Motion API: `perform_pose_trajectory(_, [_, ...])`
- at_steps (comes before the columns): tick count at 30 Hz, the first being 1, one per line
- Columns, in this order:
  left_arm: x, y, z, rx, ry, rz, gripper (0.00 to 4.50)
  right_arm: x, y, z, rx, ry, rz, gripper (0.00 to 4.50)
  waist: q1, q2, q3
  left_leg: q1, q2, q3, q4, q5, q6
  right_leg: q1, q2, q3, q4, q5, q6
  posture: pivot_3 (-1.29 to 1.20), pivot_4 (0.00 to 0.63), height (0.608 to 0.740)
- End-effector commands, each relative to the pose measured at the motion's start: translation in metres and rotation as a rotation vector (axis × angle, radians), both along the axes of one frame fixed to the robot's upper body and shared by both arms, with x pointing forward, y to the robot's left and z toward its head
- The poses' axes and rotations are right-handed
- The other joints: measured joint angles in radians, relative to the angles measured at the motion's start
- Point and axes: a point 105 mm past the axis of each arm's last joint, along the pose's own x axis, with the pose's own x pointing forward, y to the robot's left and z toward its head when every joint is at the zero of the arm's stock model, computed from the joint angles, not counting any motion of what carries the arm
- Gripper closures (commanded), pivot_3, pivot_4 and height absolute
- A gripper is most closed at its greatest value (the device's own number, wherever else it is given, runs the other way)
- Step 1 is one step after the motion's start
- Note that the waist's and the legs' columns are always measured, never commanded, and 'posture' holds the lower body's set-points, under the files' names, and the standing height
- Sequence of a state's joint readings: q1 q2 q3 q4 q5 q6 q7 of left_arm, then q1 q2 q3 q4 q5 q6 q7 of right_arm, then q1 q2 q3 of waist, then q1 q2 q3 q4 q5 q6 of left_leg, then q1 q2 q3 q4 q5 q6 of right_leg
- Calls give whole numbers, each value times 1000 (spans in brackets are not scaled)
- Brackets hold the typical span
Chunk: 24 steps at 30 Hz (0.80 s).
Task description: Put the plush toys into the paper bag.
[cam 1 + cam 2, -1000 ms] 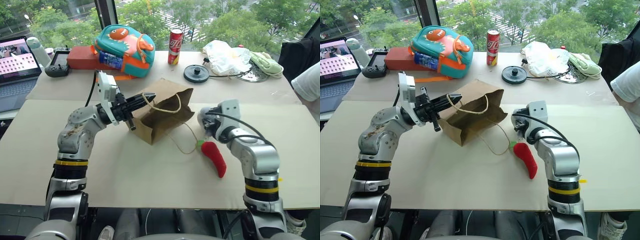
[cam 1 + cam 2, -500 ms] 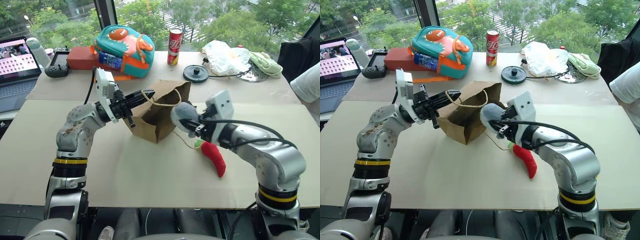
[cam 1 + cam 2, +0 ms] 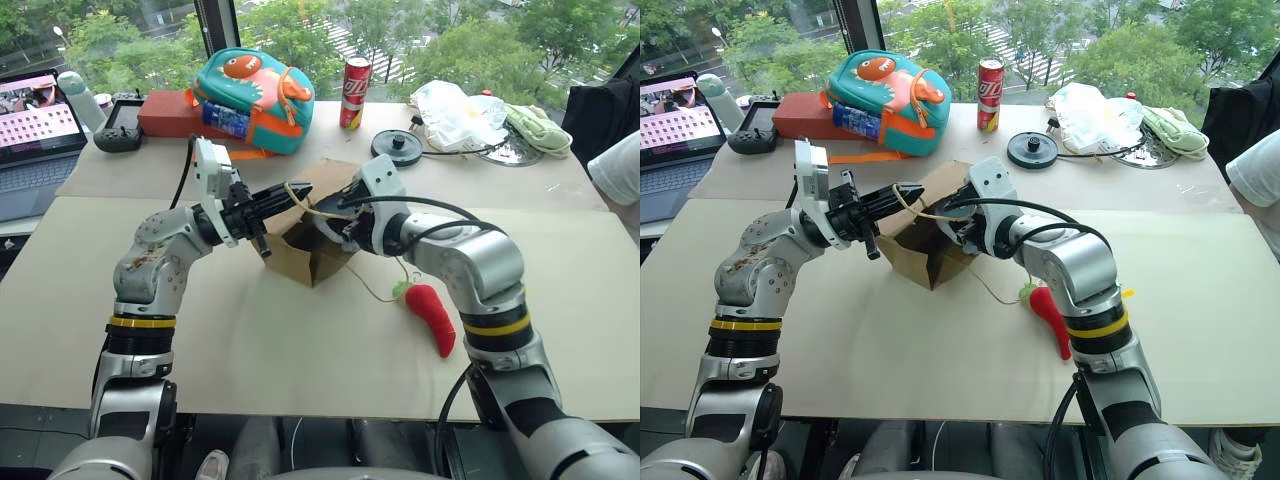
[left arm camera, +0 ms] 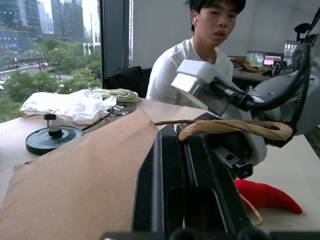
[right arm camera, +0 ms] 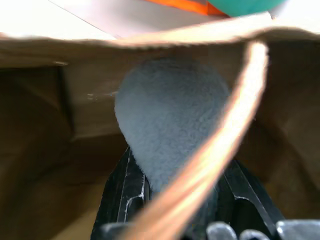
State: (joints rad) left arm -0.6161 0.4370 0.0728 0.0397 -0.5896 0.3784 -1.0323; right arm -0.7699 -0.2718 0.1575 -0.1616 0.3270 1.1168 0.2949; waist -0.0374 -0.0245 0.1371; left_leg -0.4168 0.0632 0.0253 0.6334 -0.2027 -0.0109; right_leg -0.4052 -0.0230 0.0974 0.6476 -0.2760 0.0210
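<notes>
Currently we hold the soft, light grey-blue ball (image 5: 167,117) squeezed in the right gripper (image 5: 175,195) inside the paper bag (image 3: 305,250), whose twine handle (image 4: 230,128) the closed left gripper (image 3: 283,198) pins, while the chili pepper (image 3: 432,315) waits on the table (image 3: 300,340)

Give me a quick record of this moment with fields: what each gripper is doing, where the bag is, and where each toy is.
left gripper: shut on the twine handle, holding the brown paper bag open
right gripper: inside the bag's mouth, shut on the fuzzy grey-blue ball
bag: on the table, mouth facing the right arm
red plush chili pepper: on the table beside the bag, not yet packed
</notes>
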Motion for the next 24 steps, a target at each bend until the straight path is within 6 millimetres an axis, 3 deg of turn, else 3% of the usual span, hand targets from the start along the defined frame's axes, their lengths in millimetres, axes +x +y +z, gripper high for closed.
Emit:
perform_pose_trajectory(1, [-5, -2, 8, -6, -36, -18, 4500, 13, -8, 30, 98, -106, -94, 2267, -2, 0, 0, 0, 0, 0, 0, 0, 0, 0, 0, 0, 0, 0, 0, 0, 150, 733])
perform_pose_trajectory(8, [-5, -2, 8, -5, -34, -17, 4500, 9, -7, 37, 164, -103, -91, 31, -3, 0, 0, 0, 0, 0, 0, 0, 0, -1, 0, 0, 0, 0, 0, 0, 150, 733])
perform_pose_trajectory(17, [-4, -2, 8, -4, -33, -14, 4500, -12, -33, 40, 153, -99, -70, 31, -2, 0, 0, 0, 0, 0, 0, 0, 0, 0, 0, 0, 0, 0, 0, 0, 150, 733])
perform_pose_trajectory(20, [-3, -2, 9, -6, -34, -13, 4500, -32, -43, 38, 107, -102, 8, 31, 0, 0, 0, 0, 0, 0, 0, 0, 0, 0, 0, 0, 0, 0, 0, 0, 150, 733])
perform_pose_trajectory(24, [-3, -2, 9, -7, -34, -16, 4500, -57, -75, 20, 0, -49, 40, 31, 2, 0, 0, -1, 0, 0, 0, 0, 0, 0, 0, 0, -1, 0, 0, 0, 150, 733])
